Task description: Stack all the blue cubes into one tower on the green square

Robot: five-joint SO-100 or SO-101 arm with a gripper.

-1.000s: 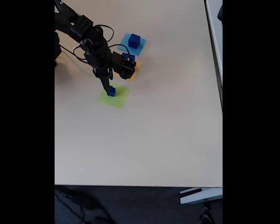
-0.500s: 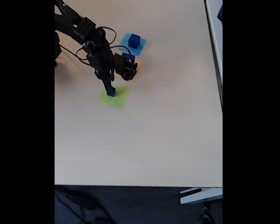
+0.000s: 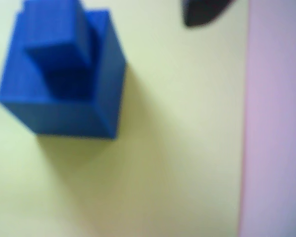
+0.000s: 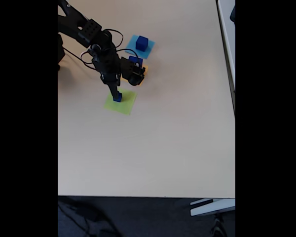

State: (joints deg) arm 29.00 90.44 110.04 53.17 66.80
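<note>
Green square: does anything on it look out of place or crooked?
The blue cube sits off-centre, close to the upper-left edge of the green square in the fixed view, leaving most of the paper bare. Nothing looks spilled or damaged.

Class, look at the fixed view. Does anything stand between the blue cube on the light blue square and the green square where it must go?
Yes. The straight line from the far cube to the green square crosses the arm's wrist and a second blue cube beside it. The gripper hangs over a third cube on the green square.
</note>
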